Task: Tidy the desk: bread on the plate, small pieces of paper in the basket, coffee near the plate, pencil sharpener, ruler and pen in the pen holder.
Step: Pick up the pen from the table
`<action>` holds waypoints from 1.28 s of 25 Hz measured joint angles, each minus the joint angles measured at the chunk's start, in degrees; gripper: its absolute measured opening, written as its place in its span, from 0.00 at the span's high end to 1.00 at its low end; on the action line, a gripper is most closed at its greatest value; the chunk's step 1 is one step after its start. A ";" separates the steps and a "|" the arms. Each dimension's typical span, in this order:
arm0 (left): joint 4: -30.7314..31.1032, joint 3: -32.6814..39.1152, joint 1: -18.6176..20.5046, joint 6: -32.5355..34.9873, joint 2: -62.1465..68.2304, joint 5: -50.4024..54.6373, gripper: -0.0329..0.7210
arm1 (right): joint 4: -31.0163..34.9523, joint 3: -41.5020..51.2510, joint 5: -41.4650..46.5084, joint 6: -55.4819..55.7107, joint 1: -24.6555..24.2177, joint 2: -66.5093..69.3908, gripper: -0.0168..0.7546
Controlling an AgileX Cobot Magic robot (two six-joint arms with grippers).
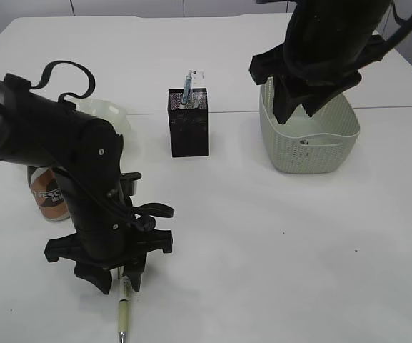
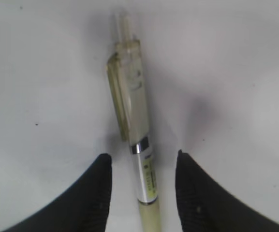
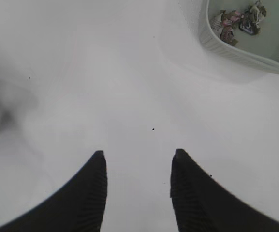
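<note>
The pen (image 2: 138, 145) lies flat on the worktop (image 1: 277, 243) between the left gripper's (image 2: 143, 191) open fingers, ungrasped. Closing off-centre could roll it away or pinch only the clip. The right gripper (image 3: 138, 191) hangs open, empty, near the basket (image 1: 313, 153).

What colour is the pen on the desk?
Pale cream-yellow with a clear upper section, best seen in the left wrist view: pen.

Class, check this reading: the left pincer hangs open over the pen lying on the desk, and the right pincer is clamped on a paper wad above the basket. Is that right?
One detail is wrong. The right pincer holds nothing: the right wrist view shows its jaws open over the bare desk, and the paper wads lie inside the basket. The left pincer does hang open over the pen.
</note>
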 joint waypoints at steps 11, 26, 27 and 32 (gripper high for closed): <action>-0.56 0.00 0.00 0.41 0.00 0.00 0.53 | 0.00 0.00 0.00 0.00 0.00 0.00 0.56; -2.60 -0.44 0.00 1.82 1.91 1.23 0.61 | 0.35 0.00 0.13 0.00 0.00 -0.34 0.56; -2.49 -0.44 0.00 1.82 1.91 1.27 0.65 | 0.00 0.00 0.13 0.00 0.00 -0.34 0.56; -1.63 -0.44 0.00 3.07 1.91 1.36 0.86 | 0.00 0.00 0.22 0.00 0.00 -0.34 0.56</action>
